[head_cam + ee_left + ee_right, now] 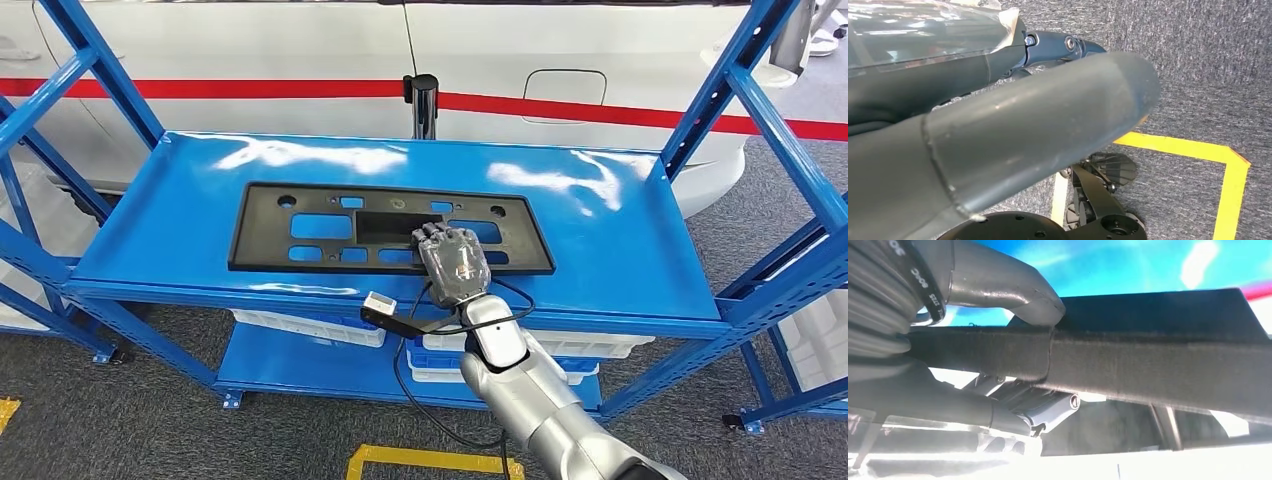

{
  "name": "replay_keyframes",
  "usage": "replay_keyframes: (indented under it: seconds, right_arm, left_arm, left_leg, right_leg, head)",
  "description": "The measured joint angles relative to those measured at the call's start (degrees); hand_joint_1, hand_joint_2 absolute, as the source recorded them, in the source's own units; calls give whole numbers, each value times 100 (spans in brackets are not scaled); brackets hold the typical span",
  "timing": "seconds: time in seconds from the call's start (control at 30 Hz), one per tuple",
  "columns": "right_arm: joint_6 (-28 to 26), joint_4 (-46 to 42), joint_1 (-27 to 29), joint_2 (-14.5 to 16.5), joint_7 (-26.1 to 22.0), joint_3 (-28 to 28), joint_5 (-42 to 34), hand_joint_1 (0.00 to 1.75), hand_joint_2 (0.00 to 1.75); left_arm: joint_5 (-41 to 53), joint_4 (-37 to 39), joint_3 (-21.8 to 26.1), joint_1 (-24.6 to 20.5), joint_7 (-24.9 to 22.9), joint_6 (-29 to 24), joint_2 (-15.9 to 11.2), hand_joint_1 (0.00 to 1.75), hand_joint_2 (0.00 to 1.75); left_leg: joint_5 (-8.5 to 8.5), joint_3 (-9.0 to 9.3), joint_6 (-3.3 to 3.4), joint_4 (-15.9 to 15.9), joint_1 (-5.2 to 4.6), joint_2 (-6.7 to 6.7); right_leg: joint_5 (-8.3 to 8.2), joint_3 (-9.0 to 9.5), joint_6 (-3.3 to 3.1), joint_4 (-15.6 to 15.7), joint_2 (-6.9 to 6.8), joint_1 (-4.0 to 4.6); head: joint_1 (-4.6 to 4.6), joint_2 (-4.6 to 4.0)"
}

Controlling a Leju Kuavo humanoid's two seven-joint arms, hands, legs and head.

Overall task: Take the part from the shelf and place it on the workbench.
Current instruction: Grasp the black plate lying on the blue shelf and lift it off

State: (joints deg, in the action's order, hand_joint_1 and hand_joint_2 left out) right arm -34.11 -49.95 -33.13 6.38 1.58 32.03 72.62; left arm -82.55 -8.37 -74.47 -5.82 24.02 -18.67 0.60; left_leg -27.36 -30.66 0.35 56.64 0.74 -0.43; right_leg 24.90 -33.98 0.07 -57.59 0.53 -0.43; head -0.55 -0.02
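The part (320, 225) is a flat black rectangular plate with several cut-outs, held just above the top board of the blue shelf (620, 240). My right hand (455, 265) lies over the plate's near edge, right of its middle, with its fingers on top. In the right wrist view the plate's dark edge (1158, 365) runs between the thumb (1013, 290) on one face and the fingers (1048, 410) on the other, so the hand grips it. My left hand (1013, 135) hangs above the grey carpet, thumb and fingers stretched out and holding nothing.
Blue slanted uprights (770, 110) frame the shelf on both sides. White bins (310, 328) sit on the lower board. A white car, a red barrier belt and a black post (424, 105) stand behind. Yellow floor tape (430, 462) marks the carpet near me.
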Motion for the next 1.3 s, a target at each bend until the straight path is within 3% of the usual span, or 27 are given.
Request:
replay_keyframes:
  seconds: [0.13, 0.4, 0.53, 0.7, 1.0, 1.3]
  right_arm:
    - [-151, -612, 74, -7, -447, -216, -743, 175, 175]
    - [-102, -1421, -249, -91, -843, -594, -1795, 175, 175]
    - [169, -1776, -319, -117, -1518, -698, -3187, 175, 175]
    - [657, -2426, -352, -161, -2179, -815, -4917, 175, 175]
    - [782, -2946, -342, -240, -2275, -881, -5217, 175, 175]
    - [1545, -3631, -292, -426, -2412, -861, -6464, 175, 175]
  left_arm:
    - [1, 0, -61, -1, -7, -13, 2, 0, 0]
    - [11, 0, -135, -6, -33, -49, 2, 0, 0]
    - [-1, 0, -136, -7, -45, -13, 2, 0, 175]
    - [-7, 0, -136, -5, -72, 318, 2, 0, 175]
    - [-1, 0, -136, -5, -70, 383, 2, 0, 175]
    - [40, 2, -138, -6, 6, 382, -3, 0, 175]
  left_leg:
    - [0, -4, 0, 0, -1, 0]
    - [1, -4, 0, 1, -2, 1]
    - [1, -7, 0, 1, -2, 0]
    - [1, -11, 0, 1, -2, 0]
    - [0, -11, 0, 1, -3, 2]
    - [0, -12, 0, 1, -2, 2]
  right_leg:
    - [0, -4, 0, 0, 0, -1]
    - [0, -5, 0, 0, 1, -6]
    - [0, -8, 0, -1, 0, -6]
    - [0, -11, 0, -1, 1, -6]
    - [0, -12, 0, 0, 1, -6]
    - [0, -13, 0, -1, 1, -6]
  head:
    - [0, 0]
    - [1, 1]
    - [-1, 0]
    - [0, 0]
    - [-1, 0]
    - [-1, 0]
